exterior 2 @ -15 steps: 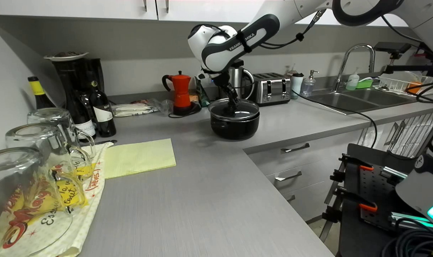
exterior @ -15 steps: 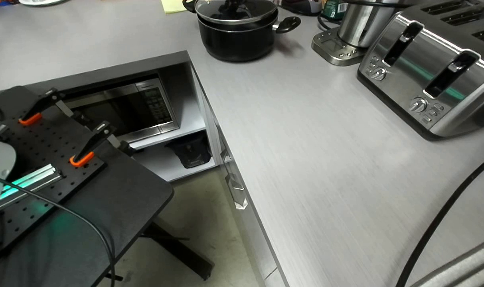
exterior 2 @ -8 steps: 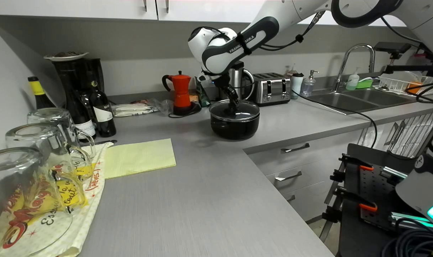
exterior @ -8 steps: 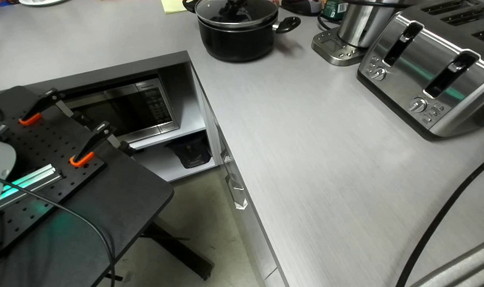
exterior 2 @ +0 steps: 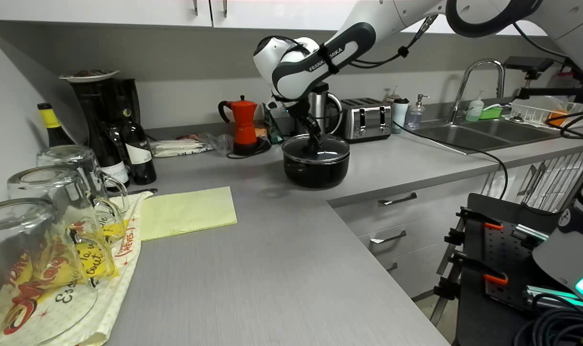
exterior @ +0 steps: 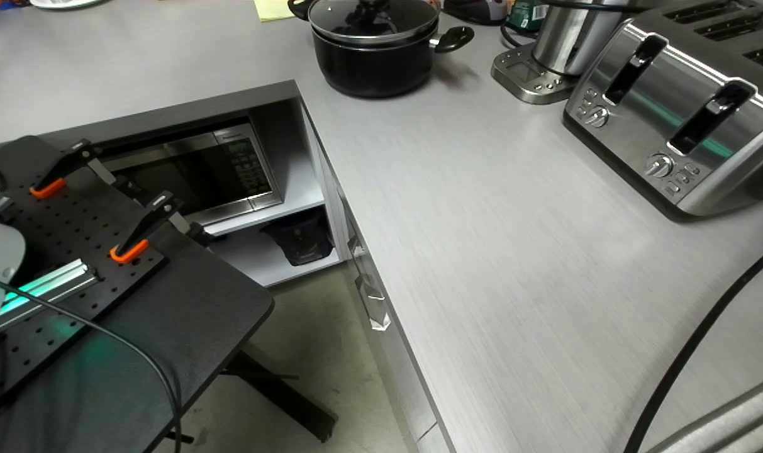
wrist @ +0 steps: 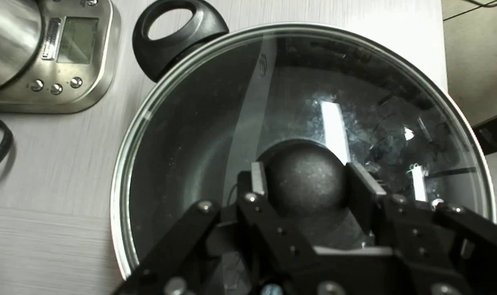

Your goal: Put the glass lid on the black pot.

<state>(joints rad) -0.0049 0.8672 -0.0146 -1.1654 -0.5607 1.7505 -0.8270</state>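
Note:
The glass lid (exterior: 343,19) rests over the black pot (exterior: 375,72), its metal rim lying roughly level along the pot's rim. A thin dark band shows between the two rims, so I cannot tell whether it sits flush. The lid (exterior 2: 334,150) and pot (exterior 2: 315,175) also show in an exterior view. In the wrist view the lid (wrist: 199,110) fills the middle, with a pot handle (wrist: 178,45) past its edge. My gripper (wrist: 305,178) has a finger on each side of the round dark knob and appears shut on it. The gripper (exterior 2: 314,143) points down at the lid's centre.
A steel kettle (exterior 2: 320,105) and a toaster (exterior 2: 368,120) stand behind the pot. A red moka pot (exterior 2: 244,125) stands to its left. A yellow cloth (exterior 2: 188,211) and glass mugs (exterior 2: 46,240) lie nearer. The counter edge (exterior 2: 339,199) runs close to the pot.
The lid and gripper have come down slightly since one second ago, and the gap between lid and pot has narrowed. Since half a second ago nothing has visibly moved.

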